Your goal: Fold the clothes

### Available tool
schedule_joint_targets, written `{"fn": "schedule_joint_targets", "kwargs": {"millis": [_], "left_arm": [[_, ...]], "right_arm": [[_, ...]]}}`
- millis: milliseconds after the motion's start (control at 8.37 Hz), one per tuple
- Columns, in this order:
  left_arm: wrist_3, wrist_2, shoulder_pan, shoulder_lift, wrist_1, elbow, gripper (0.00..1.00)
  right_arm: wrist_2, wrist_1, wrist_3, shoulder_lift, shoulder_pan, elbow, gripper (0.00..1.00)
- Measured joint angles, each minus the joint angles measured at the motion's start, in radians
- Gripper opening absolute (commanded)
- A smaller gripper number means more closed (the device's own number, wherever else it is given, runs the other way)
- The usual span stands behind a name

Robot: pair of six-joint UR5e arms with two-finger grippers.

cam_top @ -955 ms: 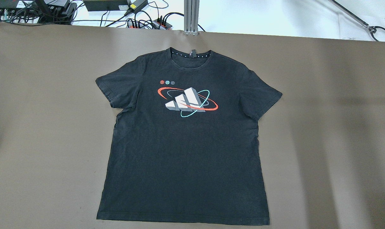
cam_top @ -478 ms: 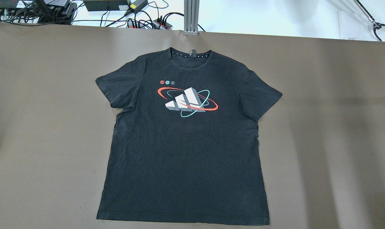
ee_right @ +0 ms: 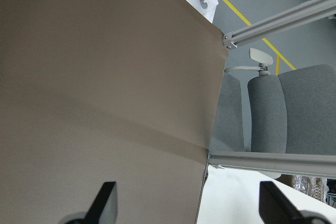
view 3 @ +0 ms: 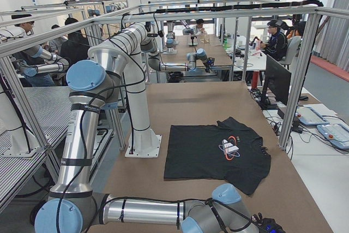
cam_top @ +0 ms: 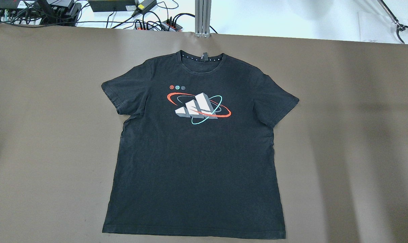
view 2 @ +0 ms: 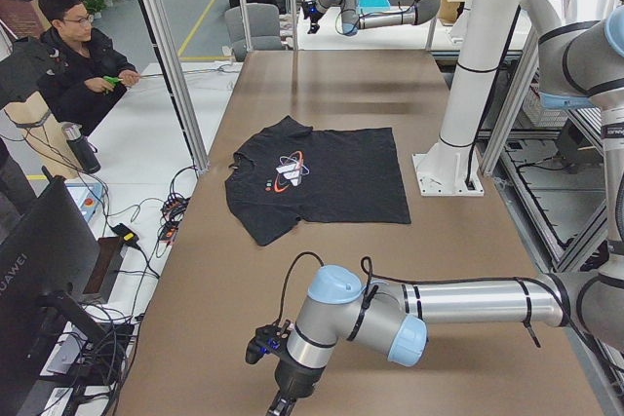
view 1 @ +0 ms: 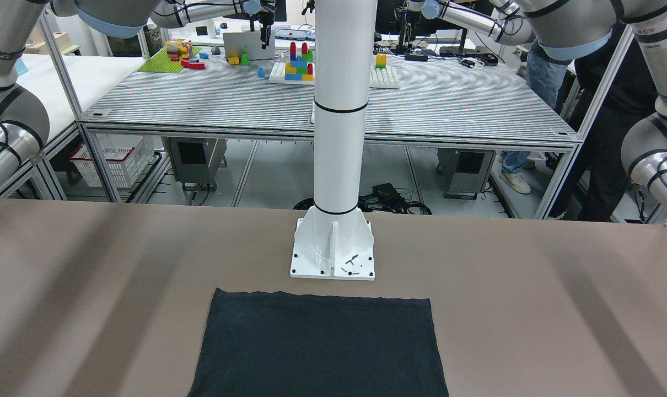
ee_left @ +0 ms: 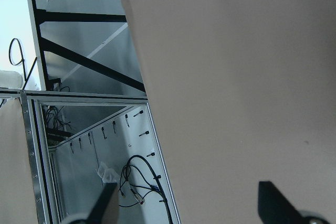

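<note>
Black printed T-shirt (cam_top: 194,162) lies unmoved before the white pillar (view 1: 339,138); left pincer (ee_left: 186,192), right pincer (ee_right: 187,187) gape open; folding unstarted.

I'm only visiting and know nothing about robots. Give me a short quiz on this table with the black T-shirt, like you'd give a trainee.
1. True or false: the T-shirt lies spread flat on the table, not yet folded.
2. Which part of the T-shirt lies nearest the white pillar? A) collar B) bottom hem C) a sleeve
3. Fill in: in the wrist views, the left gripper and the right gripper are both ____ (open or shut), over bare table.

Key: 1 true; 2 B; 3 open.
</note>
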Motion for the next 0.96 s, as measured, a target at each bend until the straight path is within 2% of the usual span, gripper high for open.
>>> {"fn": "schedule_joint_targets", "kwargs": {"millis": [478,597,717,955], "left_arm": [[-0.001,-0.048,-0.001,0.002,-0.001,0.000,0.94],[-0.002,-0.055,-0.001,0.002,-0.002,-0.001,0.94],[-0.002,-0.058,-0.001,0.002,-0.005,-0.001,0.94],[-0.002,-0.060,0.000,0.002,-0.007,-0.001,0.94]], "right_arm": [[0.009,0.008,0.014,0.007,-0.009,0.007,0.95],[0.041,0.016,0.018,0.010,-0.027,0.012,0.95],[0.107,0.021,0.033,0.020,-0.057,0.016,0.95],[0.316,0.025,0.269,0.077,-0.123,0.009,0.95]]}}
